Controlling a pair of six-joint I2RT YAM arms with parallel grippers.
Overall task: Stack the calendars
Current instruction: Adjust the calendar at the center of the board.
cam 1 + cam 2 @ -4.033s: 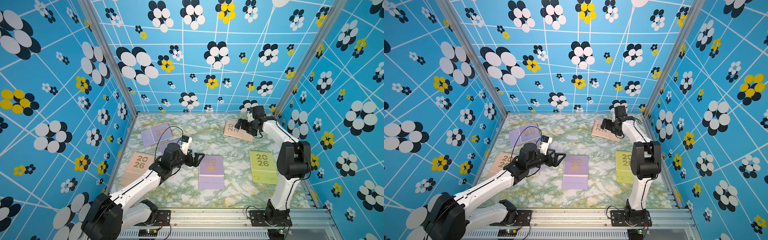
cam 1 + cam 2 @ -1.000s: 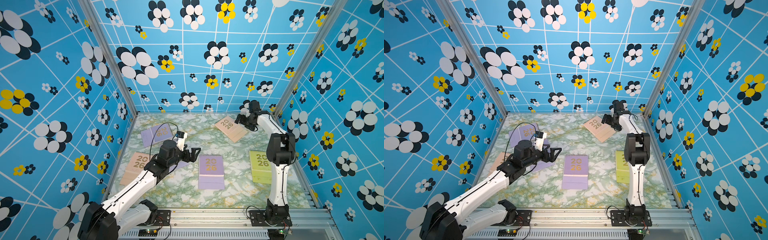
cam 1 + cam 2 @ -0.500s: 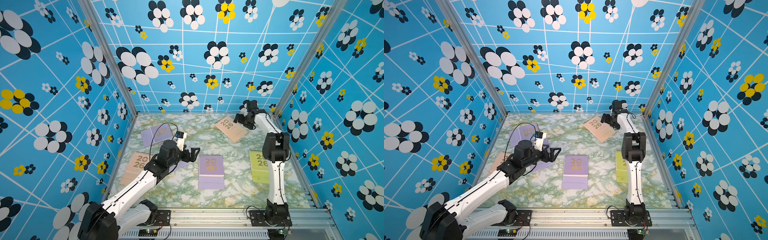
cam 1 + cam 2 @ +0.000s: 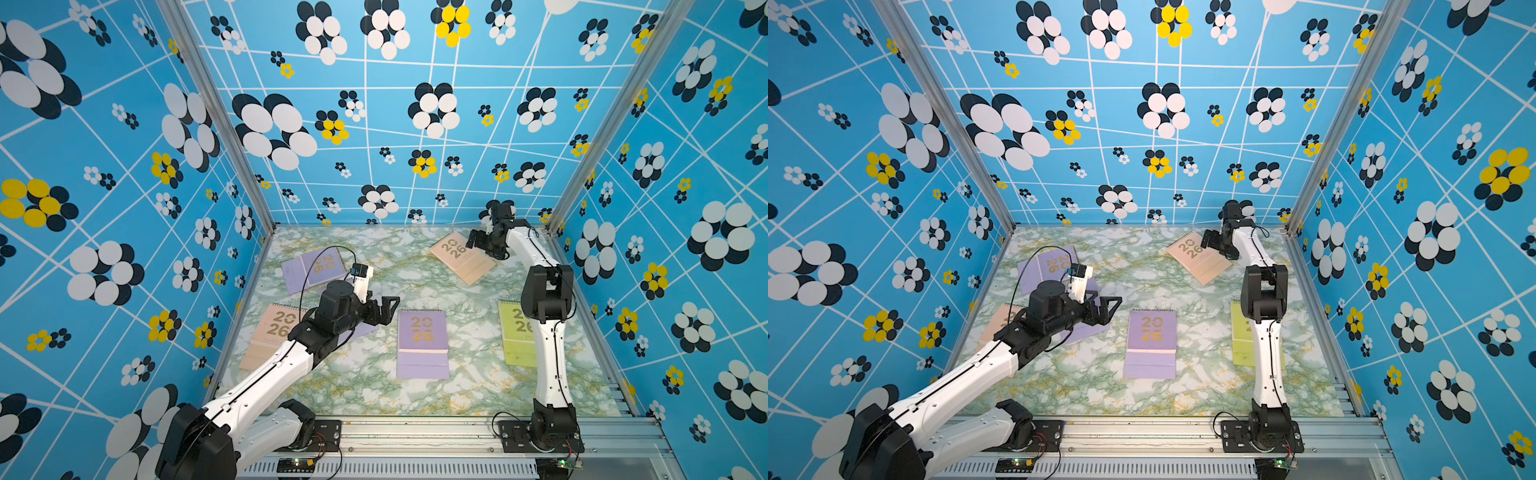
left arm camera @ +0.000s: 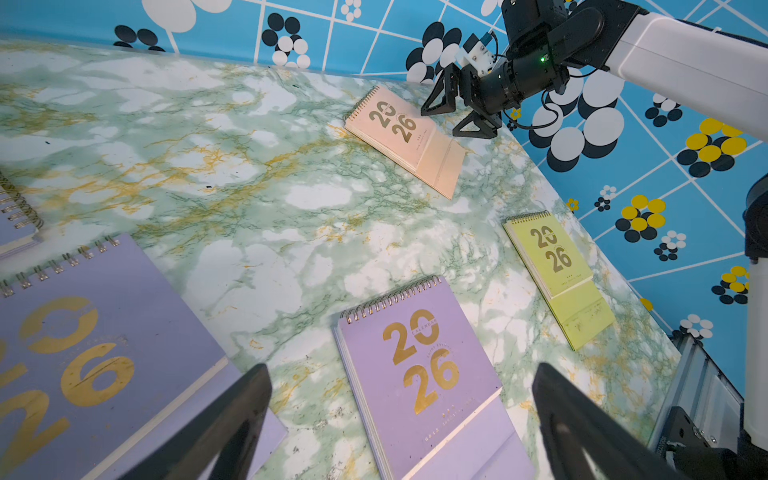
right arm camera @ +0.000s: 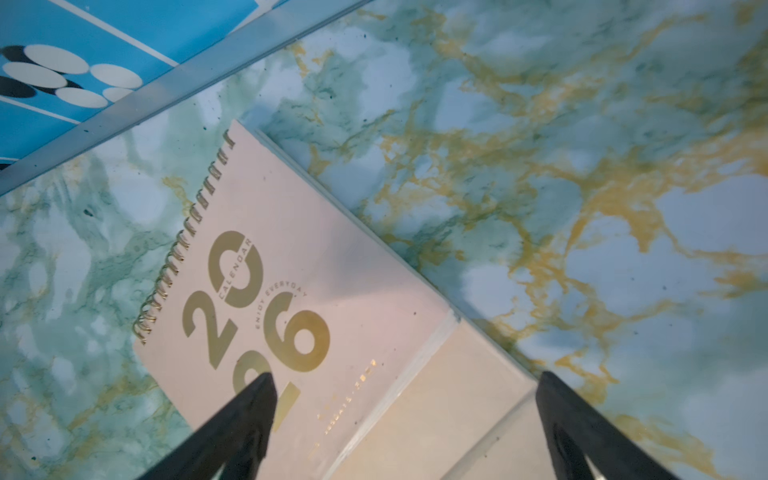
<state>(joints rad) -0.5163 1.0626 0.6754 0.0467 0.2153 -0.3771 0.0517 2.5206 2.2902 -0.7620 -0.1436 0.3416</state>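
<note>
Several calendars lie flat on the marble table. In a top view they are a lavender one in the middle (image 4: 422,345), a lavender one at the back left (image 4: 313,270), a peach one at the left (image 4: 270,332), a peach one at the back right (image 4: 459,257) and a yellow-green one at the right (image 4: 513,332). Another lavender calendar (image 5: 95,353) lies mostly hidden under my left arm. My left gripper (image 4: 388,309) (image 5: 401,374) hovers open, just left of the middle lavender calendar (image 5: 419,365). My right gripper (image 4: 478,241) (image 6: 405,378) is open over the back peach calendar (image 6: 291,291).
Blue flowered walls (image 4: 374,124) close in the table on three sides, and the back peach calendar lies close to the back right corner. An aluminium rail (image 4: 415,432) with both arm bases runs along the front edge. My right arm's elbow (image 4: 546,295) stands over the yellow-green calendar.
Since four seconds ago the back peach calendar has turned and shifted, and my left gripper has barely moved. Over the last second only my right arm's elbow has shifted slightly.
</note>
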